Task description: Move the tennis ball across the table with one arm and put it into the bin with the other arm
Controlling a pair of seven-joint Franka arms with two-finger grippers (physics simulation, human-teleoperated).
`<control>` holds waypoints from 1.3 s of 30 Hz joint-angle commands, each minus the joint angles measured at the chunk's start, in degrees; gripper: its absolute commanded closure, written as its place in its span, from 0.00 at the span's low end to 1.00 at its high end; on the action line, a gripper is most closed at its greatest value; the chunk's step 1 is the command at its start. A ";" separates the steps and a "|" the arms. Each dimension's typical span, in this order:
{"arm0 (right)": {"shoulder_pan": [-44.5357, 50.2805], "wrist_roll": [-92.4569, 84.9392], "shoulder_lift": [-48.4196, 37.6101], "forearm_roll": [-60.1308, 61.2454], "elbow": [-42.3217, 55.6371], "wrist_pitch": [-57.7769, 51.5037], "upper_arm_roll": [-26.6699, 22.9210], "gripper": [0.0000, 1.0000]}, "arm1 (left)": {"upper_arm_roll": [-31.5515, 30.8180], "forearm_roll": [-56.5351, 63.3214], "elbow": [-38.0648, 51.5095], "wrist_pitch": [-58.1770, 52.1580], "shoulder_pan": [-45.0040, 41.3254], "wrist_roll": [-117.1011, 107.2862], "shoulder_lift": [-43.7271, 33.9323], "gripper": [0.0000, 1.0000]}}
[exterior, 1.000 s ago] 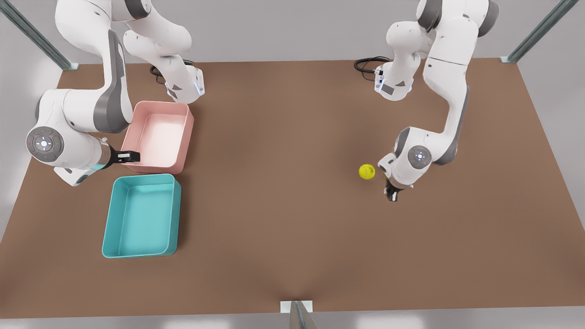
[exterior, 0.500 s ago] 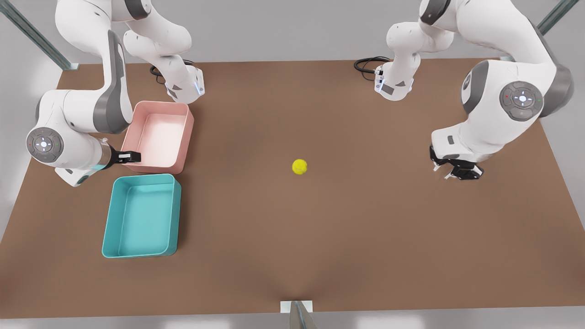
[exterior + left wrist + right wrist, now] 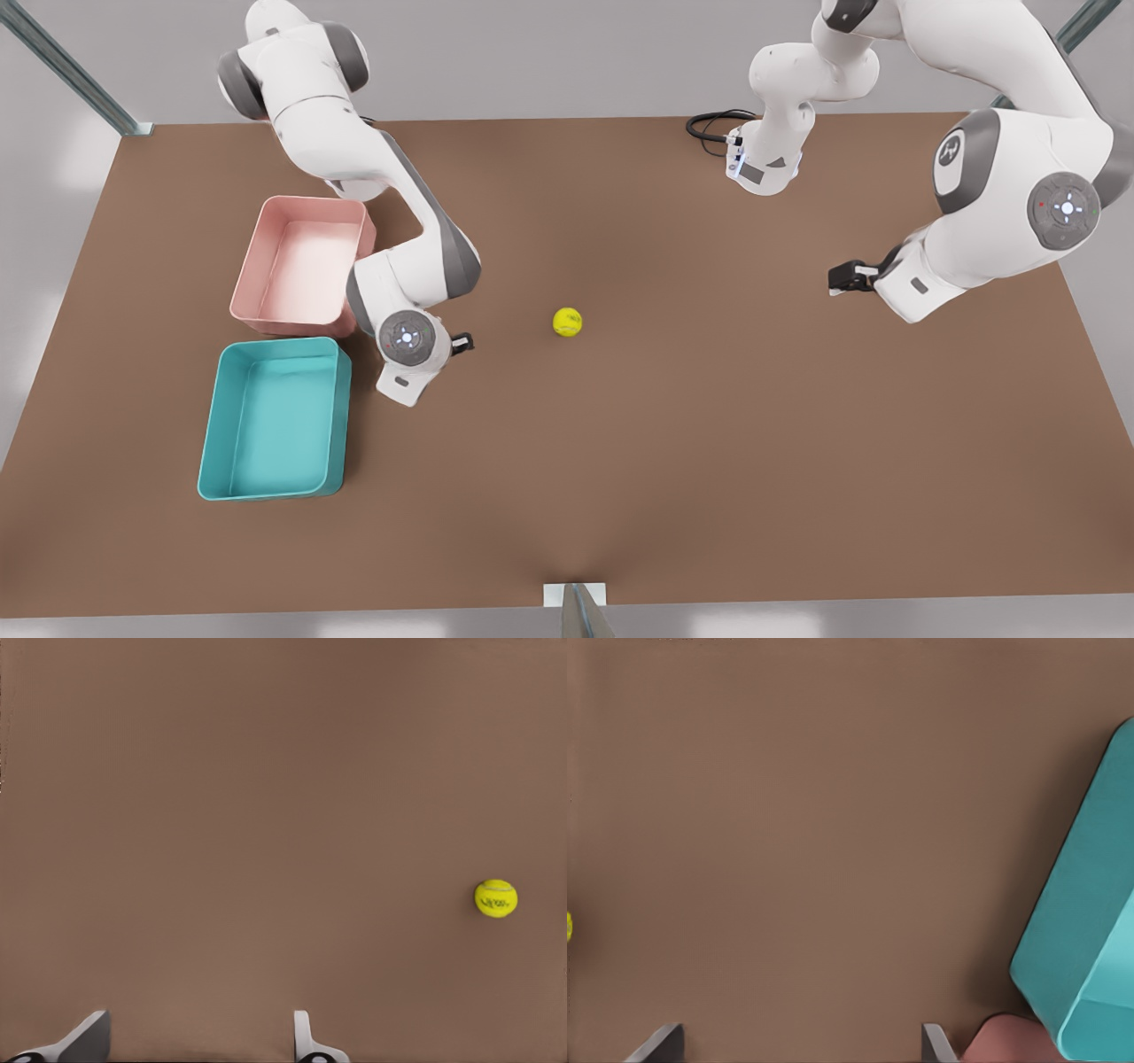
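Front view, from its left side: the bin (image 3: 275,419), teal and shallow, sits near the counter's (image 3: 673,461) left end, with a pink tray (image 3: 301,266) just beside it on the far side. Both hold nothing.

Next to the bin's far right corner is the right gripper (image 3: 462,343), well above the counter and pointing toward the middle. In the right wrist view the right gripper (image 3: 797,1047) has its fingers (image 3: 663,1042) spread wide on nothing, with the bin's corner (image 3: 1081,930) and a bit of the pink tray (image 3: 1010,1041) off to one side.

The tennis ball (image 3: 567,322) rests on bare counter around the middle, apart from both grippers.

Toward the front view's right, the left gripper (image 3: 840,278) hangs well away from the ball. The left wrist view shows the left gripper (image 3: 199,1047) with fingers (image 3: 304,1038) parted and empty, and the tennis ball (image 3: 495,898) lying on the counter ahead.
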 commanded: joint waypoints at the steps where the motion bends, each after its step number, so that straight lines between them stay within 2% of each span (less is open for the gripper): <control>1: 3.31 36.16 2.37 0.71 0.01 16.35 -0.01 0.00 | 0.02 0.06 -0.02 -2.46 0.03 -20.59 -0.07 0.00; 6: 11.04 51.63 7.38 0.54 -0.86 29.01 -0.10 0.00 | -0.06 0.15 0.07 -2.29 0.82 -19.89 0.46 0.00; 12: 15.53 60.59 9.40 0.53 -1.13 33.31 -0.10 0.00 | -0.24 0.15 0.42 -4.13 0.82 -19.89 0.02 0.00; 29: 22.21 61.92 9.67 0.01 -11.32 35.87 -0.10 0.00 | -0.24 0.06 0.95 -6.68 0.73 -19.98 -0.07 0.00; 39: 22.82 61.56 11.43 -0.17 -12.20 36.04 -0.10 0.00 | -0.07 -0.11 1.04 -8.44 0.82 -20.42 -0.07 0.00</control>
